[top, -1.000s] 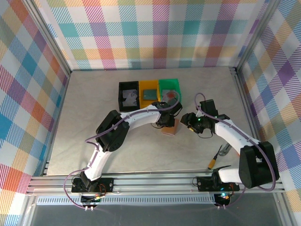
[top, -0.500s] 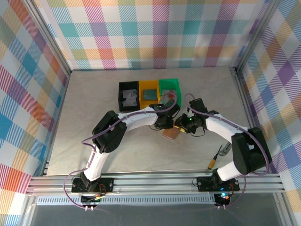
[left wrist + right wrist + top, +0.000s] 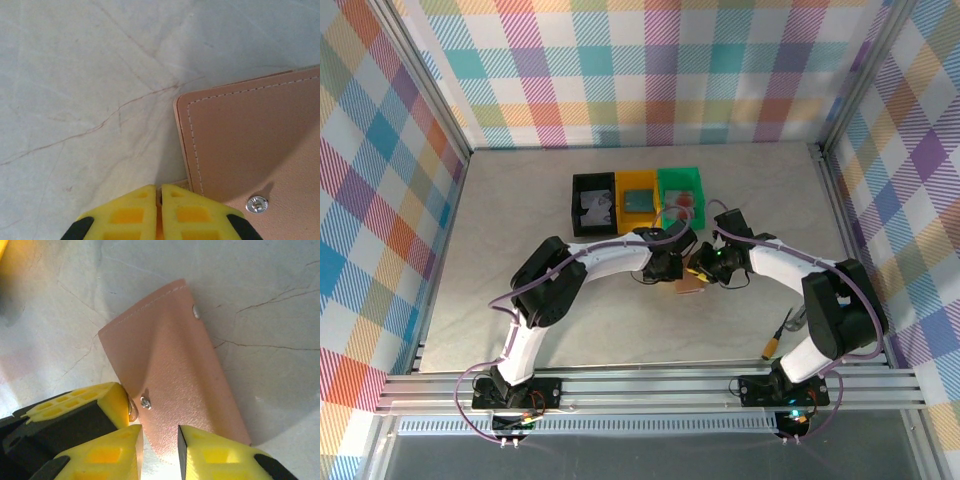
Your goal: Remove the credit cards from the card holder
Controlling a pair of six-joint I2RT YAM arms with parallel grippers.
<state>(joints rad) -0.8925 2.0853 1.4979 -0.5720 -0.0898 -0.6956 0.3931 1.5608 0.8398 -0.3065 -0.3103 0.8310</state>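
Observation:
The card holder (image 3: 691, 284), a tan-brown leather wallet with white stitching and metal snaps, lies closed on the table between my two grippers. My left gripper (image 3: 671, 269) is at its left edge. In the left wrist view its fingers (image 3: 160, 187) are pressed nearly together on a thin edge of the card holder (image 3: 250, 140). My right gripper (image 3: 159, 432) straddles the raised fold of the card holder (image 3: 170, 370), its jaws narrow around it. One credit card lies in each bin: pale with a red spot (image 3: 682, 203), teal (image 3: 638, 203), grey-white (image 3: 593, 207).
Black (image 3: 576, 190), yellow (image 3: 623, 184) and green (image 3: 698, 183) bins stand in a row just behind the grippers. A yellow-handled screwdriver (image 3: 778, 341) lies at the near right. Plaid walls close in the table (image 3: 500, 260) on three sides.
My right gripper has moved left onto the card holder and narrowed its jaws. My left gripper has closed and shifted slightly nearer. The holder has slid a little toward the front.

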